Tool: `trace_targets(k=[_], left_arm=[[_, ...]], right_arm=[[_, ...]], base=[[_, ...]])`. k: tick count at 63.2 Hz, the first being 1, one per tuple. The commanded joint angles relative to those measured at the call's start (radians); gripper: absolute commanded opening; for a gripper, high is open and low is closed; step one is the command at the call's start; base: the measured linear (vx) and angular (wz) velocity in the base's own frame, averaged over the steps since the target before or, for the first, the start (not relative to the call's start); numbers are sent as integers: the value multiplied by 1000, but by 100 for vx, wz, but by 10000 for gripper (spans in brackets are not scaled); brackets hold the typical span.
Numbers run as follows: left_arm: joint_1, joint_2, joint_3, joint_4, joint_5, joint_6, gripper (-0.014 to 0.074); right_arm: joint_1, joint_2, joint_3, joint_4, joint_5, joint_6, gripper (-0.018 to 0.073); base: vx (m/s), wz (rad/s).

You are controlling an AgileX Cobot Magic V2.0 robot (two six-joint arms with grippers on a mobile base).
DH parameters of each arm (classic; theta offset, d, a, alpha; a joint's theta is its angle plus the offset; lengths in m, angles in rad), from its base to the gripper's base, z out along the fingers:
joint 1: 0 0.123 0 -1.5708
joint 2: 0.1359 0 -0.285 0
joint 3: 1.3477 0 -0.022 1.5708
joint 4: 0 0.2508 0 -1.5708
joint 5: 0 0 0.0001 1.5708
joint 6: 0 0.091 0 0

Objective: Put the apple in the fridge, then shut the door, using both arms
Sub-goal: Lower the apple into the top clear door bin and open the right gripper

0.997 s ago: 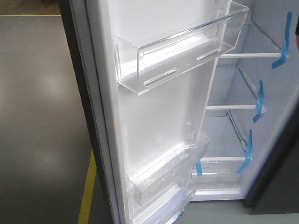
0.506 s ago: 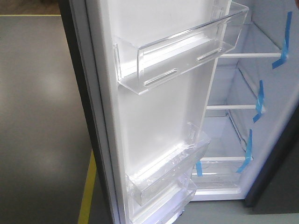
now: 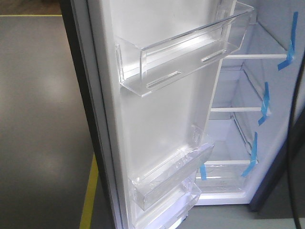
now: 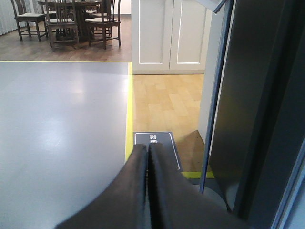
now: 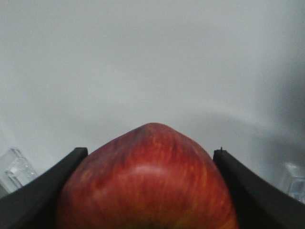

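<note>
Apple [image 5: 147, 186] is clamped in the right pincer [image 5: 150, 152], with one black finger [image 5: 43, 186] pressed to each side of it. The skin is red with yellow streaks, and the stem is not visible. Behind it lies a plain white surface, blurred, with clear plastic pieces [image 5: 16, 168] at the lower corners. Which compartment this is cannot be told.

Left pincer [image 4: 147, 149] is drawn tight, its two fingers touching along their length with nothing between them. It hangs over grey floor [image 4: 62, 133], near a yellow line [image 4: 129, 114] and wooden floor [image 4: 167, 100]. A dark grey panel [image 4: 257, 109] stands upright just to its right. A white cabinet [image 4: 167, 33] and chairs [image 4: 102, 21] sit well beyond.

Front view: the door [image 3: 157, 119] stands open, white inner face toward the camera, dark outer edge at the left. An upper clear bin [image 3: 183, 59] and a lower clear bin [image 3: 169, 179] are fixed to it. The fridge [image 3: 231, 88] interior is white, with three white shelves [image 3: 236, 109] and strips of blue tape [image 3: 264, 102] at their right ends. A black cable [image 3: 291, 157] runs down the right edge.
</note>
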Motion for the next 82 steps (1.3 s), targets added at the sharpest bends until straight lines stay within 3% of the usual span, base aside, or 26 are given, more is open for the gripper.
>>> trace_targets(k=[1, 13, 32, 40, 60, 67, 79, 82], left_arm=[[-6, -14, 26, -9, -72, -8, -6], [-6, -14, 26, -9, -72, -8, -6], [-6, -14, 26, -9, -72, -8, -6], [-6, -14, 26, -9, -72, -8, -6], [-6, -14, 26, -9, -72, -8, -6], [-6, -14, 26, -9, -72, -8, -6], [-6, -14, 26, -9, -72, -8, -6], [-6, -14, 26, -9, -72, -8, -6]], right_arm=[[-2, 30, -94, 66, 26, -10, 18], [-2, 61, -114, 65, 16, -22, 149], [-2, 61, -114, 61, -56, -16, 558], [-2, 61, -114, 61, -90, 1, 615], [-2, 48, -114, 74, -87, 8, 526], [-3, 16, -114, 72, -50, 12, 396], [-5, -74, -114, 60, 81, 17, 2], [-3, -103, -101, 49, 80, 31, -17]], base=[[0, 0], [0, 0], [0, 0], [0, 0], [0, 0], [0, 0], [0, 0], [0, 0]])
